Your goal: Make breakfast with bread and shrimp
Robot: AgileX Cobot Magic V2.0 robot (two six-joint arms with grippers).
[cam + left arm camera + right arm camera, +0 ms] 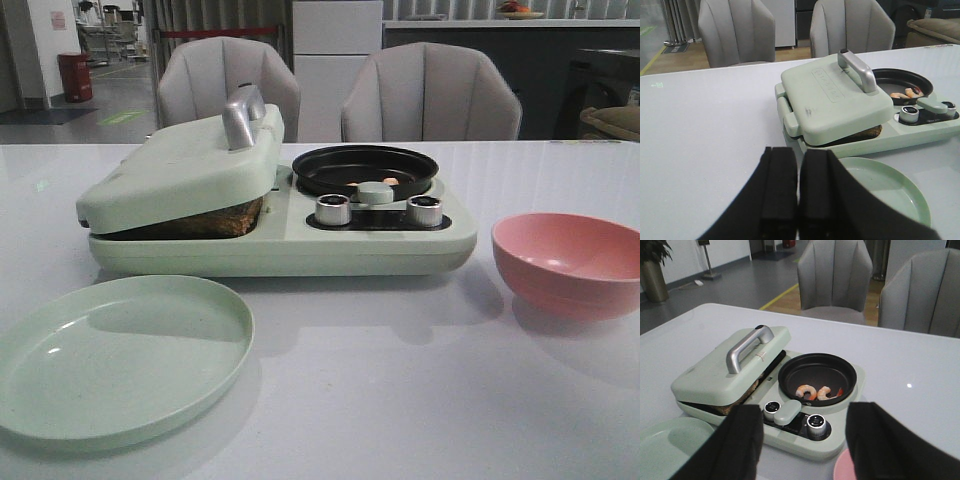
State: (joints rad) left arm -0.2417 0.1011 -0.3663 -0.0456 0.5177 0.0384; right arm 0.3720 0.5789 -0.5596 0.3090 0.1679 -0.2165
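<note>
- While the bread (pixel 222 221) sits under the lid (pixel 185 165), centre-left of the front view, lifting by the handle (pixel 243 117) could drag the cooker (pixel 380 240) across the worktop (pixel 400 380).
- Left fingers (pixel 797 192) pressed together, empty — right fingers (pixel 805 440) wide apart, empty.
- Shrimp (pixel 812 391) in the pan (pixel 817 377), mid-frame, may slip out — small pieces.

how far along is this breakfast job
Done: brown-crusted bread sits under the nearly closed pale green press lid, and pinkish-orange shrimp lie in the round black pan. In hand: nothing; the left tool is shut and empty, the right tool open. Left: the round green plate and pink bowl hold no food.
</note>
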